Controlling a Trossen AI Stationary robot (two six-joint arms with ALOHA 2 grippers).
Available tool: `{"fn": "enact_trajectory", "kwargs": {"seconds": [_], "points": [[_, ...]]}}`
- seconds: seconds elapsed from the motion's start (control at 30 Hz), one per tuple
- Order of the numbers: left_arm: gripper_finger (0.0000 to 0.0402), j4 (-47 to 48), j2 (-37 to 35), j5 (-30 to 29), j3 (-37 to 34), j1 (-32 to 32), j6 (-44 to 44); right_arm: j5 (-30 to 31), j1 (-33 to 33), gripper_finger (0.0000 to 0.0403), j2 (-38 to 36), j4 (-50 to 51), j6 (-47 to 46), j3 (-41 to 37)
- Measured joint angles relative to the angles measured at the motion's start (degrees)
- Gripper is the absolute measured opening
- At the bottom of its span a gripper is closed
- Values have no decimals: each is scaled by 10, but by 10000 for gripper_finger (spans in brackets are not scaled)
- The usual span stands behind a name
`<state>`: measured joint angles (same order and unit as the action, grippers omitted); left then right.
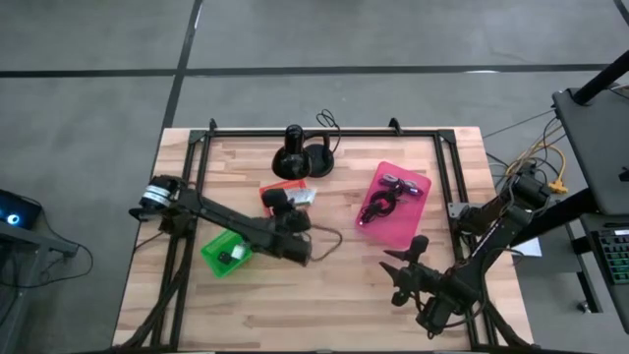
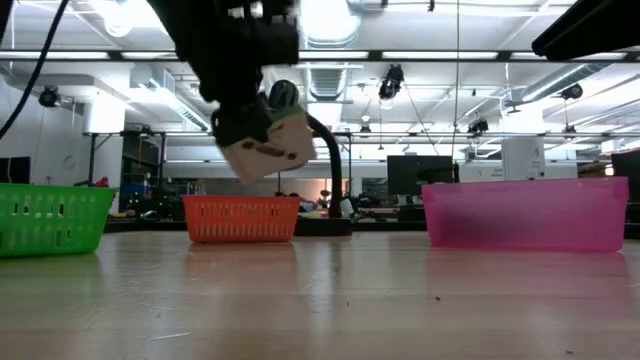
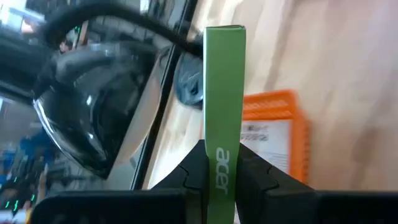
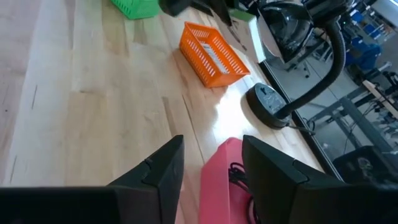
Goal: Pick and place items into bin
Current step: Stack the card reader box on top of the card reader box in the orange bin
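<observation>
While the left gripper (image 3: pixel 221 180) is closed on a thin green card (image 3: pixel 224 99) printed with white letters, it hangs above the table near the orange basket (image 1: pixel 278 189), as the high view shows. In the left wrist view the card stands on edge between the two dark fingers (image 3: pixel 193 171), with the orange basket (image 3: pixel 273 134) beyond it holding a white printed card (image 3: pixel 264 135). In the low view the held object (image 2: pixel 268 145) is clear of the wooden table (image 2: pixel 320 300), in front of the orange basket (image 2: pixel 240 218).

The right gripper (image 1: pixel 405 267) sits near the front right part of the table (image 1: pixel 324 295), just in front of the pink bin (image 1: pixel 393 202); its jaws stand apart with nothing between them, and the right wrist view shows bare wood and the edge of the pink bin (image 4: pixel 217 180) past its fingers (image 4: pixel 165 168).

The pink bin holds a black coiled cable (image 1: pixel 376 208) and a purple strap (image 1: pixel 398 183). The green basket (image 1: pixel 224 254) lies at the front left with a small dark object inside. A black round-based stand (image 1: pixel 300 157) occupies the rear middle.
</observation>
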<state>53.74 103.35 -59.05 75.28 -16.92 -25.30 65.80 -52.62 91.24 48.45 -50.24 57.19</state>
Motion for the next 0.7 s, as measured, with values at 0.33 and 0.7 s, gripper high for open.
{"fn": "enact_trajectory", "kwargs": {"seconds": [0.33,0.7], "points": [[28,33,6,47,-7,50,-15,-2,0,148,0,-7,-2,0],[28,47,6,117,-21,72,-14,-3,0,145,0,-8,3,0]]}}
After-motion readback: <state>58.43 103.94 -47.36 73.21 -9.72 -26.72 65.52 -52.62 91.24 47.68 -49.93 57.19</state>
